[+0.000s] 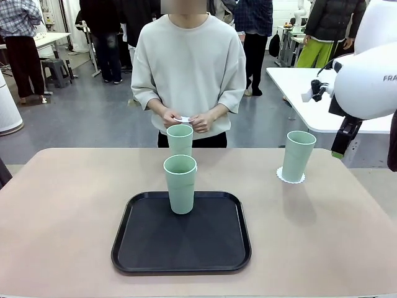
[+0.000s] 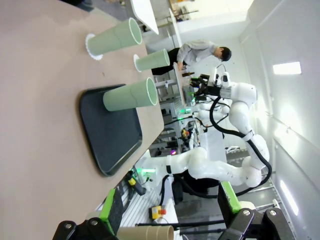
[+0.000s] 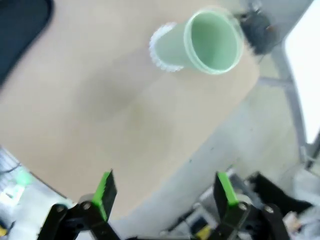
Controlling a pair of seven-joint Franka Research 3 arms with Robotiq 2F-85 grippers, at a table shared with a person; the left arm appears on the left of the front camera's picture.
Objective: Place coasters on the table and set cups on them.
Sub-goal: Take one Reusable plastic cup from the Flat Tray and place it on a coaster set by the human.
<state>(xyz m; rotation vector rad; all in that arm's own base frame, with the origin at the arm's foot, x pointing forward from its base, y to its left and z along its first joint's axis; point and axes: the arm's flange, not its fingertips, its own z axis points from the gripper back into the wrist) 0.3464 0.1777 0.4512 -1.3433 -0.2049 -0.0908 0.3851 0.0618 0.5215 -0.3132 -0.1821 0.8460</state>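
The table [image 1: 62,211] spans the front view, with a black tray [image 1: 205,248] lying in the middle of its near half. The right arm [image 1: 369,81] hangs beyond the table's far right corner. Its wrist view looks down over the table edge. The right gripper [image 3: 165,182] has its jaws spread wide with nothing between them. The left gripper [image 2: 167,205] is likewise wide open and empty, back on the robot's side and well apart from everything on the table.

Three cups stand upright. The right-hand cup [image 1: 298,154] sits on a coaster [image 1: 290,179] near the right gripper, mouth up and open to that wrist camera. The middle cup [image 1: 180,138] stands just past the tray, in front of the person. The left wrist view shows a white disc [image 2: 135,63] under its base. The tray cup [image 1: 180,183] stands on the tray's far half, with no coaster under it.

The person's hands [image 1: 170,118] hold a third coaster [image 1: 183,119] at waist height, above the far edge.

The tray cup looks like the one left to move. Its long axis is vertical, so a sideways grip around its wall suits it. It lies toward the table's middle from the right gripper, past the right-hand cup. I cannot tell for sure which gripper is nearer to it.
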